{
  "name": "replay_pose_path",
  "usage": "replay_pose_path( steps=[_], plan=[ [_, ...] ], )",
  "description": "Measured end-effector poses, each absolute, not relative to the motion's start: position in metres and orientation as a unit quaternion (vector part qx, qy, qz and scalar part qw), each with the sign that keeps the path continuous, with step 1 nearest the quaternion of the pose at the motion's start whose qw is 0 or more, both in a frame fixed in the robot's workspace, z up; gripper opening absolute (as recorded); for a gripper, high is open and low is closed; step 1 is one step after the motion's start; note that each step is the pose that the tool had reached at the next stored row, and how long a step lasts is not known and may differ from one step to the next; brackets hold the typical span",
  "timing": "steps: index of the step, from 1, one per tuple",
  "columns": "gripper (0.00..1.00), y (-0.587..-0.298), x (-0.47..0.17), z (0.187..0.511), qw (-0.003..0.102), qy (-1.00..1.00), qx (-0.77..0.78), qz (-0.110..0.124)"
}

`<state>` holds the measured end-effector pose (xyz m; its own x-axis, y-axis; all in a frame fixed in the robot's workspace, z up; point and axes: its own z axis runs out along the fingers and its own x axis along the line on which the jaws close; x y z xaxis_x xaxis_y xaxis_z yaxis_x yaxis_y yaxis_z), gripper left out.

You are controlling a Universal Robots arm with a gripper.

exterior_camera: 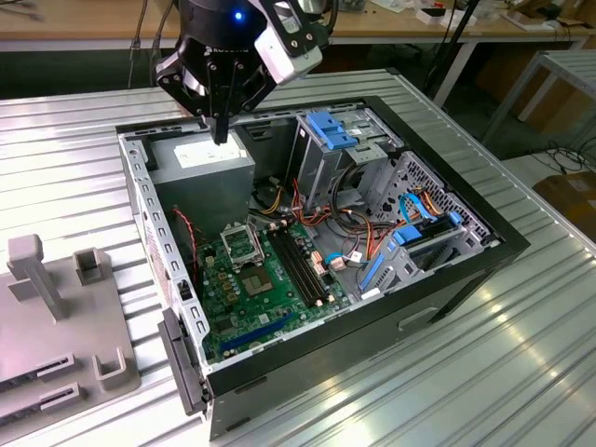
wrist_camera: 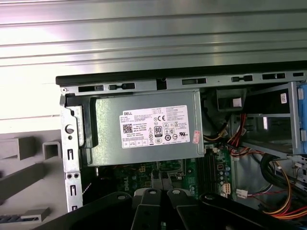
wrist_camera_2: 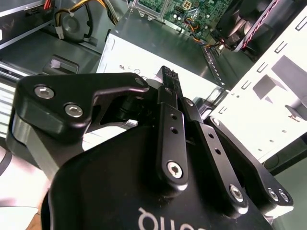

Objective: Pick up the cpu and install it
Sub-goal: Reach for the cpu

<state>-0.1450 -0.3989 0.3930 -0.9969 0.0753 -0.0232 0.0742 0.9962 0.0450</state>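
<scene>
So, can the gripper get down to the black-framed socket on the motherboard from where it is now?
Probably yes. The gripper hangs over the power supply; the case side is open and nothing covers the socket, though cables lie close.

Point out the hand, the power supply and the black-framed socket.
hand (exterior_camera: 221, 133): exterior view, between its fingertips.
power supply (wrist_camera: 108, 139): first wrist view, its grey casing.
black-framed socket (exterior_camera: 240, 244): exterior view, its middle.

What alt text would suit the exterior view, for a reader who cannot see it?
A black robot gripper hangs above the grey power supply of an open computer case lying on a ribbed metal table; its green motherboard is exposed.
</scene>
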Motion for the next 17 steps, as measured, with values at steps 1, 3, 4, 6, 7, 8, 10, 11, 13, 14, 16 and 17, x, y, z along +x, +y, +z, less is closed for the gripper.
replay_pose_path(
  steps=[1, 3, 4, 6, 7, 8, 10, 11, 13, 14, 16, 17],
  plan=[
    [0.11, -0.3989, -0.1455, 0.3929, 0.012, 0.999, 0.037, 0.022],
    [0.11, -0.3988, -0.1458, 0.3928, 0.012, 0.999, 0.037, 0.022],
    [0.11, -0.3988, -0.1462, 0.3928, 0.012, 0.999, 0.037, 0.022],
    [0.11, -0.3989, -0.1465, 0.3928, 0.012, 0.999, 0.037, 0.022],
    [0.11, -0.3989, -0.1467, 0.3928, 0.012, 0.999, 0.037, 0.022],
    [0.11, -0.3989, -0.1469, 0.3927, 0.012, 0.999, 0.037, 0.022],
    [0.11, -0.3988, -0.1472, 0.3927, 0.012, 0.999, 0.037, 0.022],
    [0.11, -0.3989, -0.1474, 0.3927, 0.012, 0.999, 0.037, 0.022],
    [0.11, -0.3989, -0.148, 0.3926, 0.012, 0.999, 0.037, 0.022],
    [0.11, -0.3989, -0.1482, 0.3926, 0.012, 0.999, 0.037, 0.022],
    [0.11, -0.3988, -0.1488, 0.3925, 0.012, 0.999, 0.037, 0.022],
    [0.11, -0.3989, -0.1491, 0.3925, 0.012, 0.999, 0.037, 0.022]
  ],
)
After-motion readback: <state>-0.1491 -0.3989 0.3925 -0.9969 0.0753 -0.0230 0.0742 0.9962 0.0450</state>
